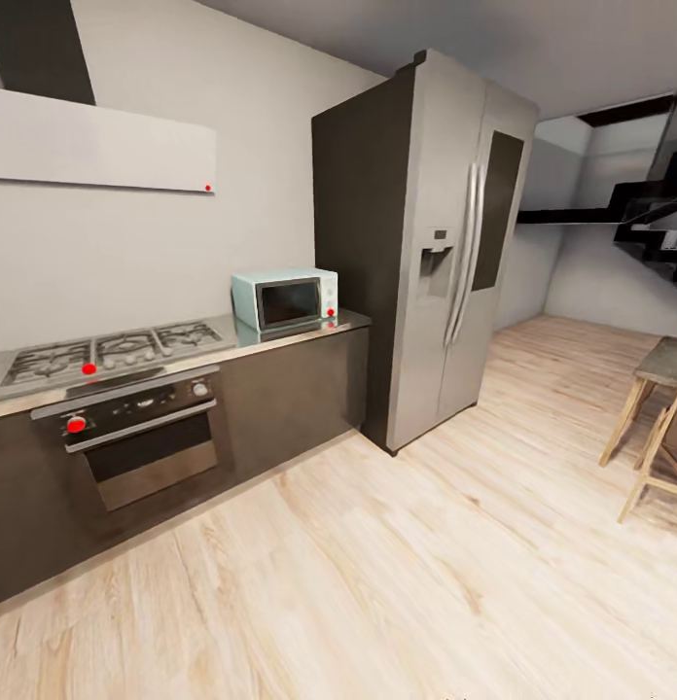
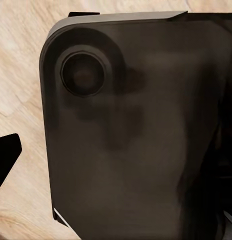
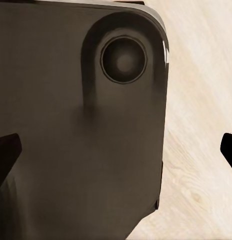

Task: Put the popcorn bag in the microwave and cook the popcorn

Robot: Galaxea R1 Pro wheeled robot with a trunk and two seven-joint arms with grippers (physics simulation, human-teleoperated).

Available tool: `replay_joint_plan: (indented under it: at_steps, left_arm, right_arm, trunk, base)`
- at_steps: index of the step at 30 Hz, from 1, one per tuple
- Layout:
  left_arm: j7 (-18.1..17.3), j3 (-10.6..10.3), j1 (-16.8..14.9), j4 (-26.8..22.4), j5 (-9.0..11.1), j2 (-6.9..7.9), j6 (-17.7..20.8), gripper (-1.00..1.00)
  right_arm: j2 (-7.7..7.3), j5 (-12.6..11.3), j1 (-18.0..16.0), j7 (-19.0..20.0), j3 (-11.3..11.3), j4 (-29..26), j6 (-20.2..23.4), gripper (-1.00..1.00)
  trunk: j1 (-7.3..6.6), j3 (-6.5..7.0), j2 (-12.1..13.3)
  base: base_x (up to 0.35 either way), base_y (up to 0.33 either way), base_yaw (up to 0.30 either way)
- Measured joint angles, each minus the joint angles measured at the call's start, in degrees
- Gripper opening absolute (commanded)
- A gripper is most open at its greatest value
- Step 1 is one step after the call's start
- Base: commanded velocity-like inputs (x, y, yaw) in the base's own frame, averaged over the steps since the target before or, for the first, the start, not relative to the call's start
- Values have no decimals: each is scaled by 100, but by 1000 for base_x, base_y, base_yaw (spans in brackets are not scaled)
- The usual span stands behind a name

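- Microwave [image 1: 285,301] stands on the worktop [image 1: 280,340] beside the fridge [image 1: 426,243], well apart from me.
- I see no popcorn bag; driving closer could hit the cabinets.
- Both grippers look open and empty.

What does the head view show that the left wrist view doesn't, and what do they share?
Head view: the kitchen run, with the microwave on the countertop, its door closed, a gas hob above an oven, a tall fridge and wooden stools. Left wrist view: a dark rounded robot panel seen close, with a round recess, and a dark fingertip of the left tool at the frame's edge. Shared: pale wood floor.
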Motion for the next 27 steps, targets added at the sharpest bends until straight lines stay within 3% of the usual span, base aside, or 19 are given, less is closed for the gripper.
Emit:
replay_joint_plan:
  at_steps: [11, 21, 27]
  left_arm:
    - [19, 4, 1, -1, 5, -23, 0, 100]
    - [40, 1, 1, -6, 5, -26, 0, 100]
    - [25, 0, 1, -2, 3, -26, 0, 100]
  right_arm:
    - [1, 2, 0, 1, 2, 0, 0, 100]
    - [-25, 56, 0, 1, 45, -1, 4, 100]
    - [-33, 71, 0, 1, 43, -1, 0, 100]
  trunk:
    - [0, 0, 0]
    - [0, 0, 0]
    - [-2, 0, 0]
  base:
    - [0, 0, -190]
    - [4, 0, -18]
    - [159, -40, 0]
